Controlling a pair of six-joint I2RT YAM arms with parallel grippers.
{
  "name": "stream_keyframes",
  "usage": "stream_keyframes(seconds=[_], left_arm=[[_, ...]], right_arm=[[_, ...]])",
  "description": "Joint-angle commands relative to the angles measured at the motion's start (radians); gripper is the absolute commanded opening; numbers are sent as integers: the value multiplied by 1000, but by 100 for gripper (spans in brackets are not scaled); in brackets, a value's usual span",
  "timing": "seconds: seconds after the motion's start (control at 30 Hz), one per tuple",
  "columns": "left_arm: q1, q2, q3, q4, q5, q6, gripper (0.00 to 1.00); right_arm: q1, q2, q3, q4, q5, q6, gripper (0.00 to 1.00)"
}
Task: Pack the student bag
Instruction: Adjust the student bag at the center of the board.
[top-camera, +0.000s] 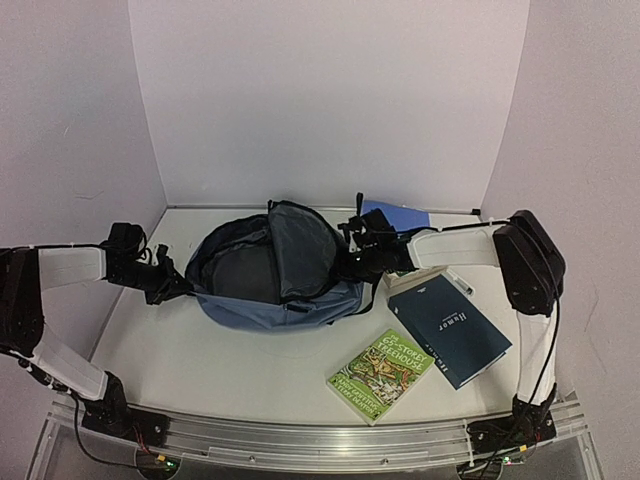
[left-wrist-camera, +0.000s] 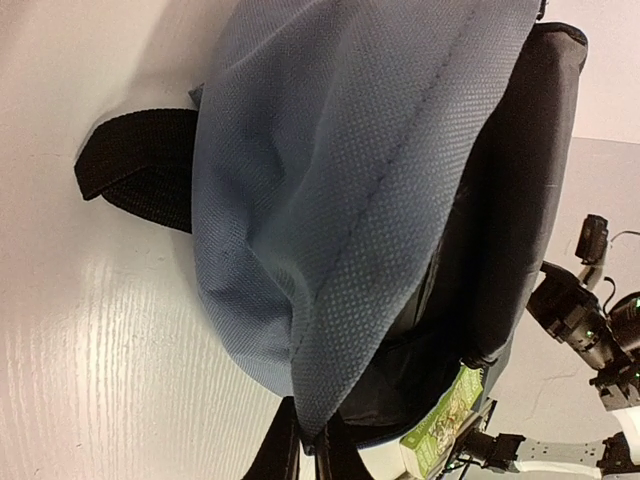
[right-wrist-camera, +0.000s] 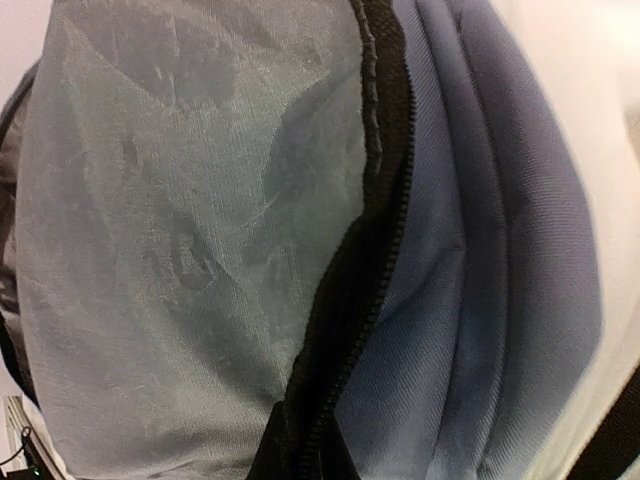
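Observation:
The slate-blue student bag lies open at the table's middle, its dark lining showing and its flap standing up. My left gripper is shut on the bag's left edge; in the left wrist view the blue fabric is pinched between the fingertips. My right gripper is shut on the bag's right rim; in the right wrist view the black zipper edge runs into the fingertips. A green book and a dark navy book lie on the table at the front right.
A flat blue notebook lies at the back right behind my right arm. A pen lies by the navy book. A black strap sticks out from under the bag. Walls close the table on three sides.

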Motion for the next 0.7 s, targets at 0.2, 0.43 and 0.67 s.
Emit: stream_keyframes(seconds=[0.2, 0.43, 0.67], left_arm=[[13, -21, 12, 26, 59, 50, 22], [13, -154, 47, -26, -28, 61, 92], [13, -274, 35, -26, -63, 34, 100]], right_arm=[[-21, 24, 3, 48, -39, -42, 19], [-21, -149, -70, 43, 20, -59, 61], [-21, -348, -167, -80, 169, -65, 92]])
